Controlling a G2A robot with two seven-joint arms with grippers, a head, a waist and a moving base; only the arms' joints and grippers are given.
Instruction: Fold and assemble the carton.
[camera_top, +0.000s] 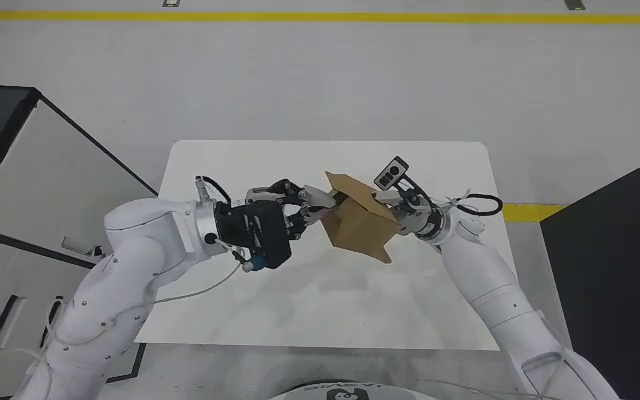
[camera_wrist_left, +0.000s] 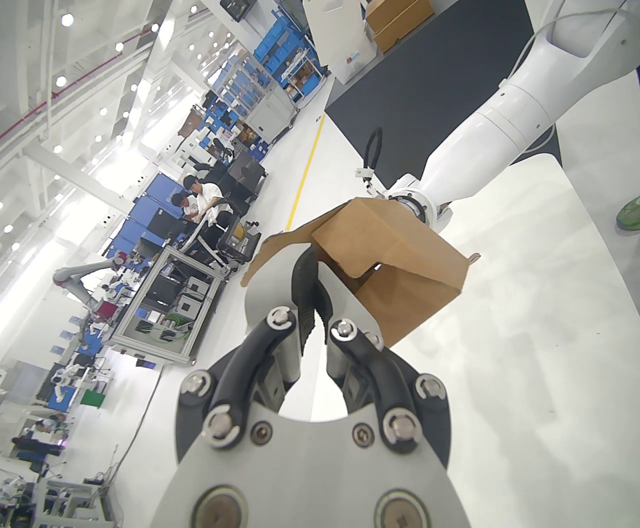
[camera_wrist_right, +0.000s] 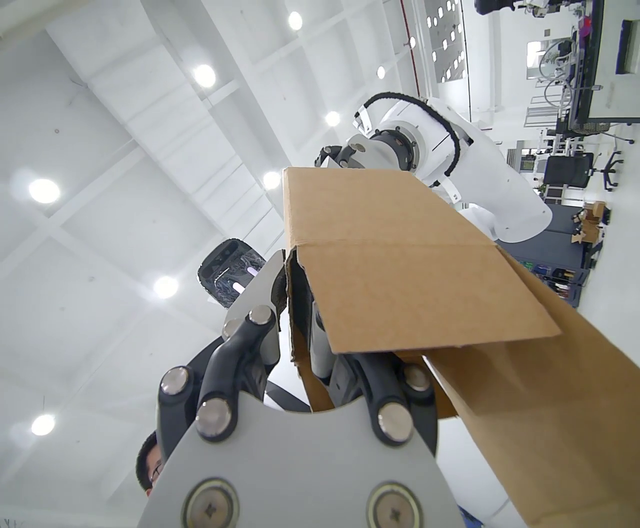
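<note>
Hanging tilted over the middle of the white surface (camera_top: 420, 310), the brown carton (camera_top: 358, 228) is half-formed, its flaps loose. At one end of the carton the right hand (camera_wrist_right: 300, 330) is clamped across a side wall. At the opposite, open end the left hand (camera_wrist_left: 311, 280) is shut and empty. It looks like light, thin board, stiff across panels and floppy at creases, so grip near the folds, gently.

Carton (camera_top: 358, 225) (tilted) between left tool (camera_top: 312, 208) and right tool (camera_top: 397, 213).
</note>
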